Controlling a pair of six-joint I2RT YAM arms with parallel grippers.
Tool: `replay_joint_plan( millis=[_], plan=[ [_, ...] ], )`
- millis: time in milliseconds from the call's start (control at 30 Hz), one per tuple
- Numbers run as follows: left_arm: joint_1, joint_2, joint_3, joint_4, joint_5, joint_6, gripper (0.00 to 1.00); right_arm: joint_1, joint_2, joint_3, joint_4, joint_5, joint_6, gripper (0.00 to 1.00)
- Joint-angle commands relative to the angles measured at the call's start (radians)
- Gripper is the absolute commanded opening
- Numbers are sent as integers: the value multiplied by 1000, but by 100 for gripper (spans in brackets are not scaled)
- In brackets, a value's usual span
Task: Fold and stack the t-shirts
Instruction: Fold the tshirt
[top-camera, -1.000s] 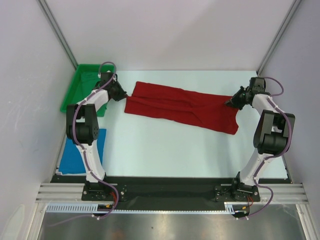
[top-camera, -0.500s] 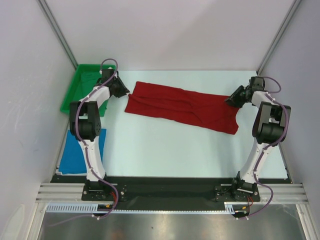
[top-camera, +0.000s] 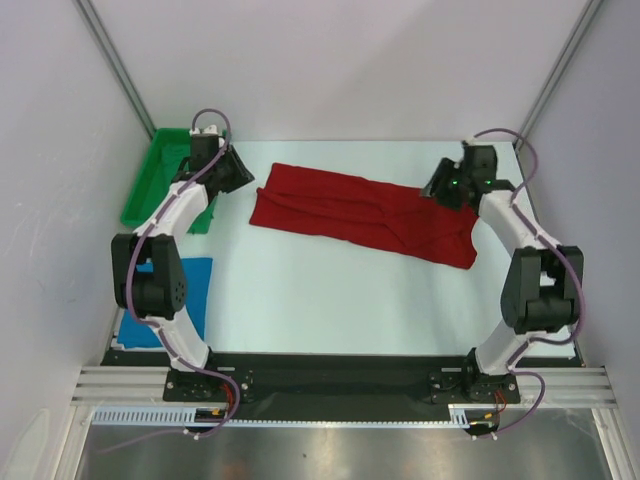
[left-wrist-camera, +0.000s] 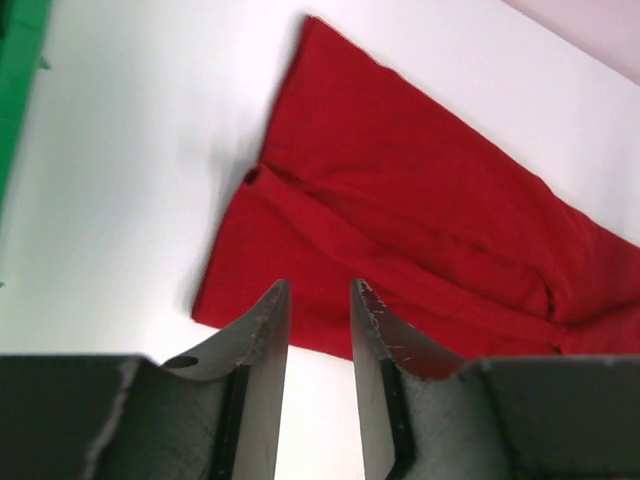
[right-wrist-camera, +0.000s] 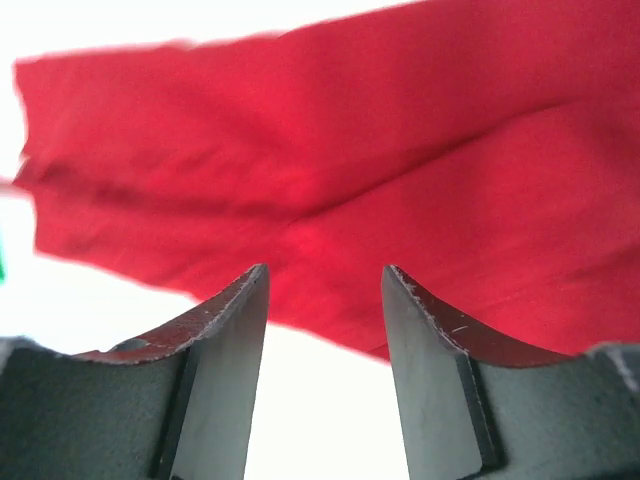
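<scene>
One red t-shirt (top-camera: 365, 213) lies stretched left-to-right, its right end slightly nearer.

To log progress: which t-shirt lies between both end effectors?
The red t-shirt, spread across the middle; the blue t-shirt lies off to the near left.

This is a robotics lab test cell, not a home. A bare white table (top-camera: 330, 300) sits boxed in by plain pale panels (top-camera: 350, 70) framed with slanting metal struts (top-camera: 115, 65). At 6 o'clock an aluminium rail (top-camera: 340, 385) carries the left arm (top-camera: 160, 270) and the right arm (top-camera: 535, 270), bolted side by side with purple cables (top-camera: 212, 111) looped along them; a brushed metal sheet (top-camera: 340, 450) lies just nearer. A green plastic tray (top-camera: 140, 195) stands at 10 o'clock. The only household things are a red t-shirt (top-camera: 350, 205) toward 12 o'clock and a blue t-shirt (top-camera: 140, 322) at 8 o'clock.
</scene>
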Motion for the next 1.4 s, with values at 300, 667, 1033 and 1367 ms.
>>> replay_joint_plan(
  millis=[300,667,1033,1367],
  plan=[
    [-108,70,-96,127,143,-15,27,421,58,-139,222,260,167,35],
    [-114,222,-14,155,166,-72,21,438,173,-126,300,297,149,22],
    [-114,291,26,140,159,-78,18,419,247,-102,358,300,173,5],
    [-107,326,44,91,125,-60,15,409,324,-52,420,326,186,2]
  ],
)
